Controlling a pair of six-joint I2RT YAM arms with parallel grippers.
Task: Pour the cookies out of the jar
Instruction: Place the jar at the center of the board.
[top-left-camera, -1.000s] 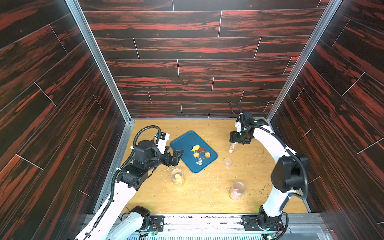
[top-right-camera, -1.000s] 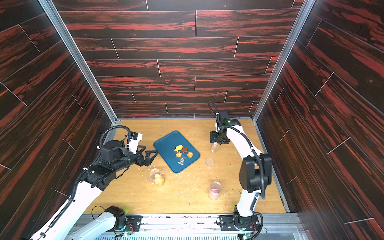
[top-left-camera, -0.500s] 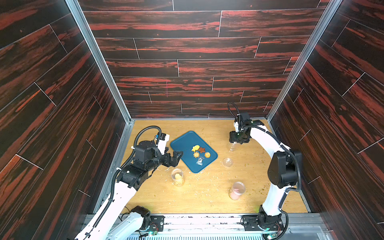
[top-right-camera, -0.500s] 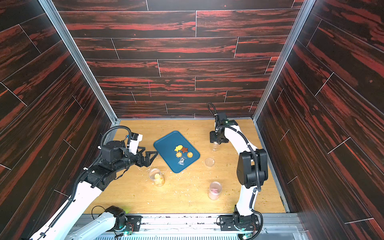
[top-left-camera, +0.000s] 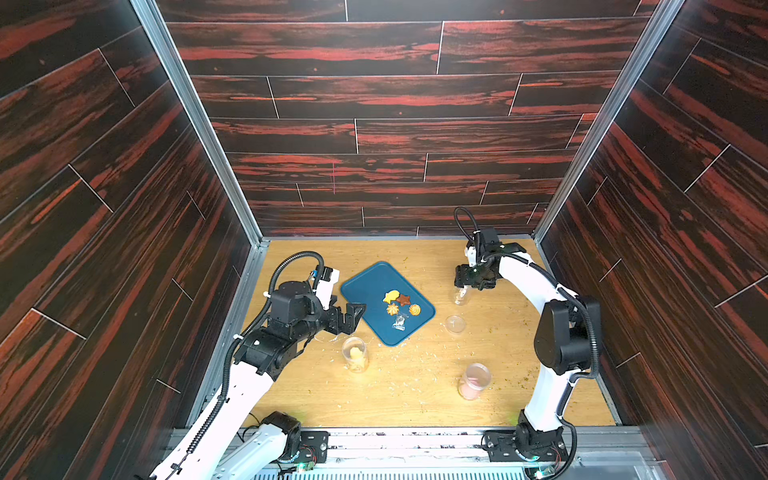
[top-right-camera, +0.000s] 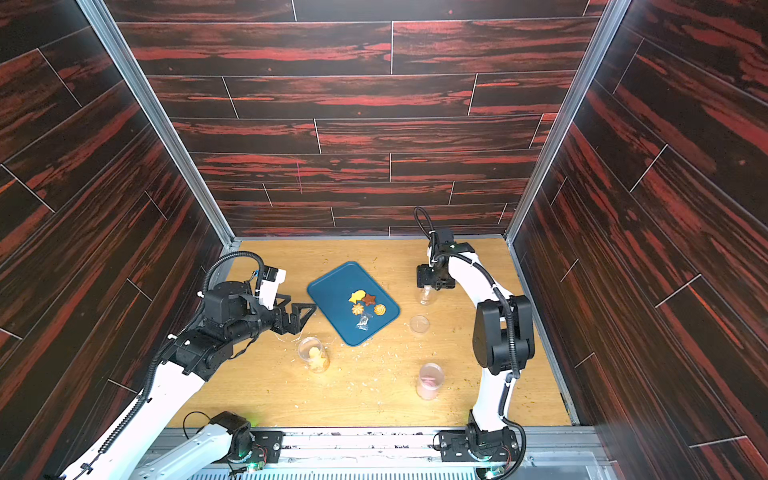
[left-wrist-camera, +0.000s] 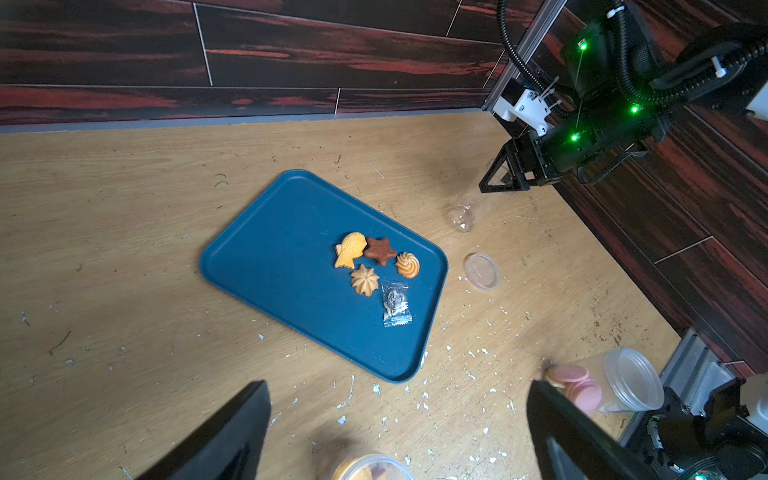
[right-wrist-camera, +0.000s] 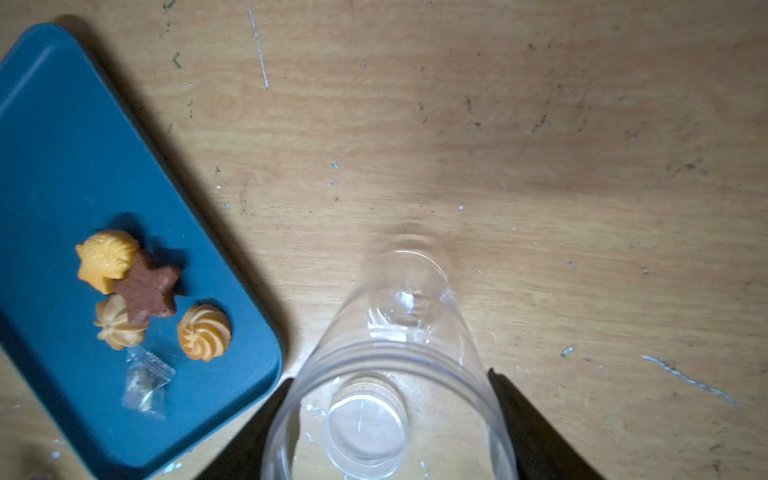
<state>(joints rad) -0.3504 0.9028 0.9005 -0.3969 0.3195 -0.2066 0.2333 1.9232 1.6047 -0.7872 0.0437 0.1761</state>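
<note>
The walls (top-left-camera: 374, 104) are near-black planks streaked with red grain. The table (left-wrist-camera: 124, 249) is pale honey wood, speckled with white flecks. The tray (left-wrist-camera: 282, 249) is a plain deep teal blue. On it the cookies (left-wrist-camera: 380, 250) show as a yellow-orange fish, a chocolate-brown star, an orange swirl and a tan ridged rosette. The packet (left-wrist-camera: 396, 303) is clear with something pale inside. The clear jar (right-wrist-camera: 399, 324) and the loose lid (left-wrist-camera: 482, 271) are colourless and see-through. A second jar (left-wrist-camera: 631, 378) shows pink rounds (left-wrist-camera: 575, 380), and a third jar (top-left-camera: 354, 353) shows yellow and tan. The left arm (top-left-camera: 245, 386) and right arm (top-left-camera: 528, 282) are white with black joints. Small green lights (left-wrist-camera: 574, 137) glow on the right one.
</note>
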